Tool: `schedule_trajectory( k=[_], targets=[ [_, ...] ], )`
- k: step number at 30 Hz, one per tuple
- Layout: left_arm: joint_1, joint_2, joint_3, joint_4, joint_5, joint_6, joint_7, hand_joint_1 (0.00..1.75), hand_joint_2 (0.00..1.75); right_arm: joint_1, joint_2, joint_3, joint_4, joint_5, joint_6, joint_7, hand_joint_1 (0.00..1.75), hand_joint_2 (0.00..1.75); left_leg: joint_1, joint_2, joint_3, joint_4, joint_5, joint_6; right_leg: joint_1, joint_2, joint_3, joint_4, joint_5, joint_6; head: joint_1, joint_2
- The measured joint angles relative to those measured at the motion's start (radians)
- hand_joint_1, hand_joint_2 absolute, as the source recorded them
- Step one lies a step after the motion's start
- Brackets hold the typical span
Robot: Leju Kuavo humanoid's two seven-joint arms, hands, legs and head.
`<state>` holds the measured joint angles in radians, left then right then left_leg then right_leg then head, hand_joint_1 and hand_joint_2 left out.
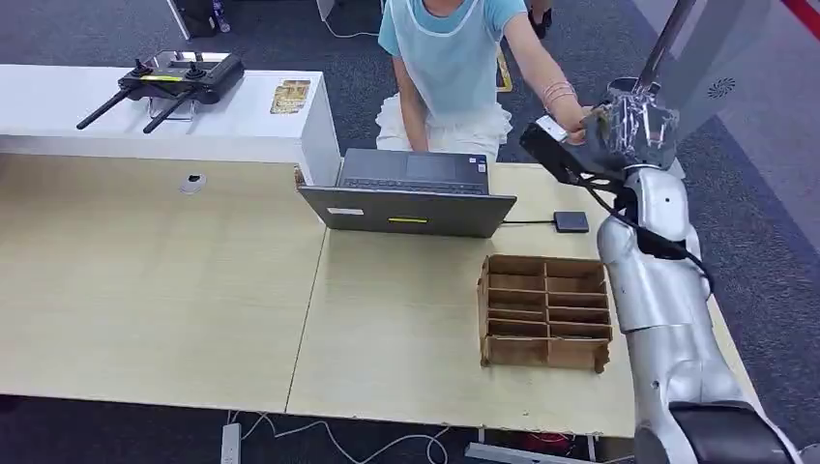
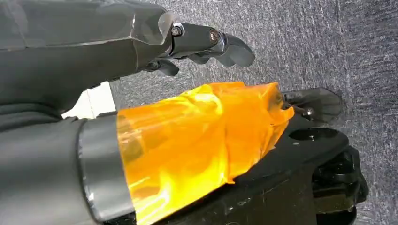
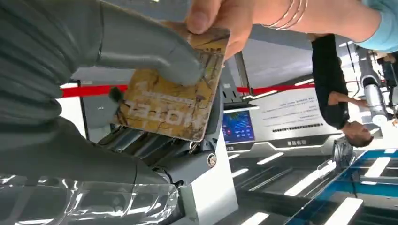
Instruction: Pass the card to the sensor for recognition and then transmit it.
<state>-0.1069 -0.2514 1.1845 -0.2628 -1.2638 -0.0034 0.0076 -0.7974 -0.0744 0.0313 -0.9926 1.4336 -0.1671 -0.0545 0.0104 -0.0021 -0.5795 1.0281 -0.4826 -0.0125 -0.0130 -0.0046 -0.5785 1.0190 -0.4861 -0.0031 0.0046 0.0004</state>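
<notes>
A yellow-brown card (image 3: 169,108) sits in my right hand (image 1: 624,130), which is raised high over the table's far right edge. In the right wrist view my grey thumb (image 3: 155,47) presses the card against the dark fingers beneath it. A person's hand (image 3: 220,18) pinches the card's outer corner; in the head view that hand (image 1: 571,114) meets mine. The small black sensor (image 1: 571,221) lies flat on the table, below and in front of my hand, cabled to the laptop (image 1: 411,193). My left hand (image 2: 197,93) hangs over grey carpet, its fingers (image 2: 211,42) apart from the orange-taped thumb, holding nothing.
A cardboard divider box (image 1: 546,311) stands on the wooden table (image 1: 174,290) near my right arm. The person (image 1: 445,58) stands behind the laptop. A white counter (image 1: 58,106) at the back left carries a black controller (image 1: 179,77) and another card (image 1: 290,95).
</notes>
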Motion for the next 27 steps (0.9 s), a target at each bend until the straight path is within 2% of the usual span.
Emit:
schedule_trajectory(
  k=[1,2,10,17,20,24,27],
  targets=[
    [0.000,0.000,0.000,0.000,0.000,0.000,0.000,0.00,0.00,0.000,0.000,-0.003,0.003,0.000,0.000,0.000,0.05,1.75,0.000,0.000,0.000,0.000,0.000,0.000,0.000,0.000,0.000,0.000,0.000,0.000,0.000,0.000],
    [0.000,0.000,0.000,0.000,0.000,0.000,0.000,0.00,0.00,0.001,0.000,-0.003,0.006,0.000,-0.001,0.000,0.00,1.75,0.000,0.000,0.000,0.000,0.000,0.000,0.000,0.000,0.000,0.000,0.000,0.000,0.000,0.000],
    [0.000,0.000,-0.002,0.000,-0.002,0.000,0.005,0.00,0.00,0.008,0.003,-0.022,-0.001,0.011,-0.008,-0.013,0.00,1.75,0.000,0.000,0.000,0.000,0.000,0.000,0.000,0.000,0.000,0.000,0.000,0.000,0.000,0.000],
    [0.002,0.000,-0.003,0.000,-0.008,0.003,0.008,0.00,0.00,0.042,0.027,-0.048,-0.139,-0.028,-0.018,-0.040,0.00,1.75,0.000,0.000,0.000,0.000,0.000,0.000,0.000,0.000,-0.001,0.000,0.000,0.000,0.000,0.000],
    [0.001,0.000,-0.003,0.000,-0.004,0.005,0.007,0.00,0.00,0.067,0.047,-0.068,-0.235,-0.120,-0.016,-0.068,0.00,1.75,0.000,0.000,0.000,0.000,0.000,0.000,0.000,0.000,-0.001,0.000,0.000,0.000,0.000,0.000],
    [0.003,0.000,-0.003,0.000,0.005,0.008,0.011,0.00,0.00,0.105,0.079,-0.133,-0.392,-0.359,0.067,-0.099,0.00,1.75,0.000,-0.001,0.000,0.000,0.000,0.000,0.000,-0.001,-0.001,0.000,0.000,0.000,0.000,0.000],
    [0.005,0.000,-0.002,0.000,0.011,0.013,0.014,0.00,0.00,0.130,0.093,-0.203,-0.465,-0.513,0.099,-0.128,0.00,1.75,0.000,-0.002,-0.001,0.000,0.000,0.000,0.000,-0.002,-0.001,0.000,0.000,0.000,0.000,0.000]
  ],
)
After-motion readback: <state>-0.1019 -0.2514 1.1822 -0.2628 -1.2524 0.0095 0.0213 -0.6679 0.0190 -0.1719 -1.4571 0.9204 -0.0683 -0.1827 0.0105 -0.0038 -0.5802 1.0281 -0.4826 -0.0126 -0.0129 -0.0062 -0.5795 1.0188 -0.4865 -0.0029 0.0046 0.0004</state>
